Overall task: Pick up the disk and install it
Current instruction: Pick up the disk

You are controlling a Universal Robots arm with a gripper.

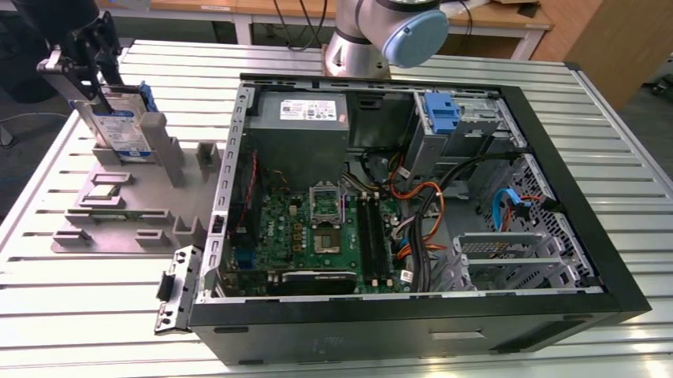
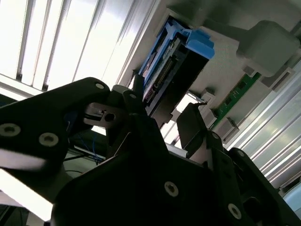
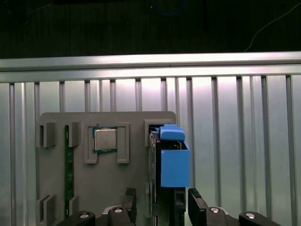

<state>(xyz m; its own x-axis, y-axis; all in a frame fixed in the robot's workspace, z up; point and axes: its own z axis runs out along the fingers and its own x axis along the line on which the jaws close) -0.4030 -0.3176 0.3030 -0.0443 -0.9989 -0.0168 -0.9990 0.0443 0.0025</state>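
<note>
The disk (image 1: 118,126) stands on edge in a slot at the far end of a grey fixture plate (image 1: 158,197), at the exterior view's left. It is a silver drive with a white-and-blue label in a bright blue carrier (image 3: 174,162). My gripper (image 1: 103,83) hangs right over its top edge. In both wrist views the black fingers (image 3: 130,197) straddle the disk (image 2: 164,70) with a gap on one side, so the gripper (image 3: 162,200) is open around it. The disk's lower part is hidden in the slot.
The fixture plate (image 3: 108,188) also holds a processor chip (image 3: 106,139) and a green memory stick (image 3: 68,165). At the exterior view's right lies an open black computer case (image 1: 589,260) with a motherboard (image 1: 315,228), grey power-supply box (image 1: 305,118), upright blue bracket (image 1: 442,110) and cables. The slatted metal table (image 1: 84,315) lies all around.
</note>
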